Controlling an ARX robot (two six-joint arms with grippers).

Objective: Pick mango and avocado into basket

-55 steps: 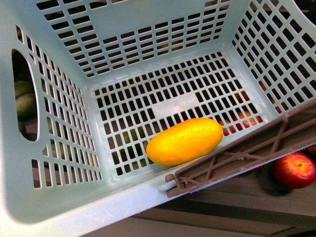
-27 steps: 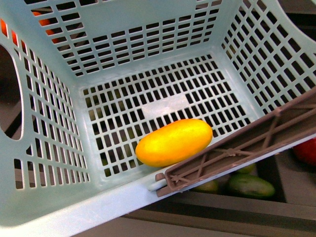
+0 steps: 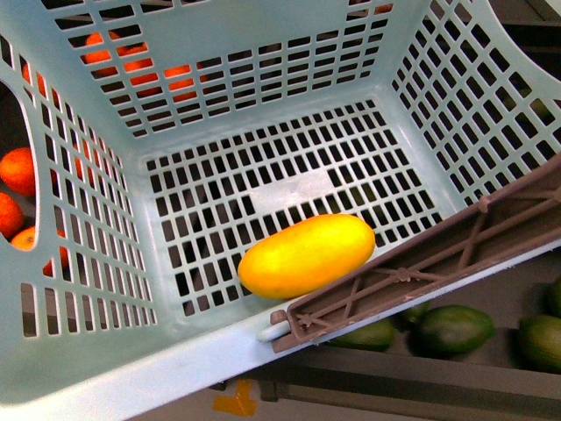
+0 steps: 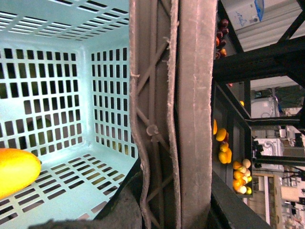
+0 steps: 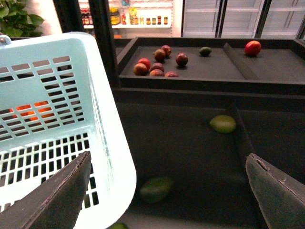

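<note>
Teal basket point(image 3: 79, 368): slotted plastic, tilted, filling the front view
Mango point(image 3: 306, 255): on the basket floor, against the near wall, beside the handle point(image 3: 438, 263)
Avocado point(image 3: 453, 329): outside, on the dark shelf point(image 3: 491, 373) under the handle, among other green fruit point(image 3: 368, 335)
Left gripper point(image 4: 171, 210): clamped on the handle
Right gripper point(image 5: 167, 156): spread wide, empty, beside the basket
Oranges point(image 3: 17, 171): behind the left wall

You see dark, shallow display bins point(image 5: 190, 143) split by black ridges, with brightly lit glass-fronted store shelves point(image 5: 128, 16) and a green leafy plant point(image 5: 16, 16) behind.
</note>
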